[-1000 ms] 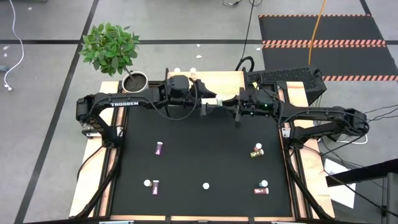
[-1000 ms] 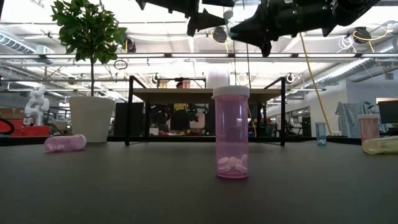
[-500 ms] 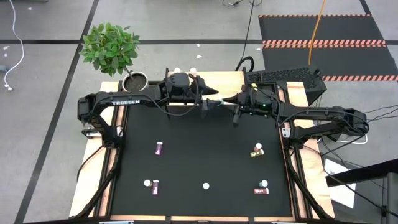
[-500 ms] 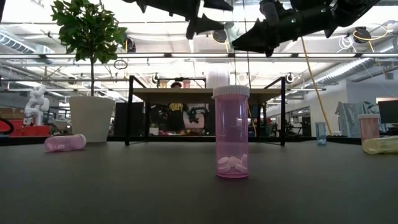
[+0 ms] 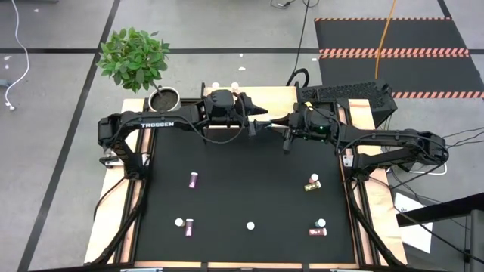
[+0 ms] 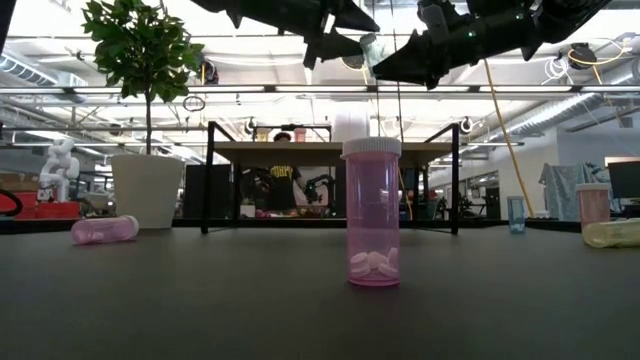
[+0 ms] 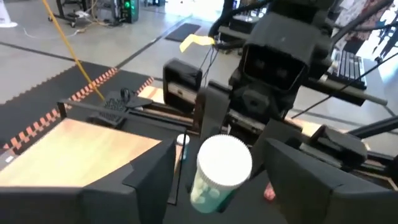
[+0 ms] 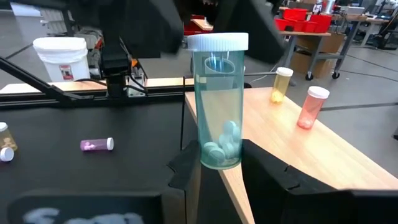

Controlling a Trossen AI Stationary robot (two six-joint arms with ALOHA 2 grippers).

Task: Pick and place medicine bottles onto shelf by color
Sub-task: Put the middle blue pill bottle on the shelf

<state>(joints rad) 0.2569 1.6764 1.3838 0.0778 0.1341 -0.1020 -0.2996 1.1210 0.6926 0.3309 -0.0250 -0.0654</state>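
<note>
Tabletop [image 5: 242,170]: black, and it fills the middle of the high view.
Standing pink bottle [image 6: 372,212]: closest to the low camera, in the middle of that frame. It stands up straight with white pills at the bottom.
Lying pink bottle [image 6: 104,230]: on its side at the left of the low view, in front of the white plant pot [image 6: 147,190].
Bottles at the right edge of the low view: another pink bottle [image 6: 592,205] stands up, and a yellow bottle [image 6: 612,234] lies just beside it.
Right gripper [image 8: 219,165]: in the upper middle of the high view, up in the air. Its jaws squeeze the bottom of the teal bottle [image 8: 217,118].
Teal bottle: stands straight up in the right jaws, white cap on top, pills inside, just in front of the shelf [image 5: 280,97].
Left gripper [image 7: 221,180]: face to face with the right one. Its jaws sit on both sides of the teal bottle's cap with gaps, so they are open.
Shelf: light wood at the far end of the tabletop. A yellow shelf bottle [image 8: 282,84] and a pink shelf bottle [image 8: 311,107] stand on it, near each other.
Person [image 6: 283,175]: far back in the room, seen under the shelf in the low view.
</note>
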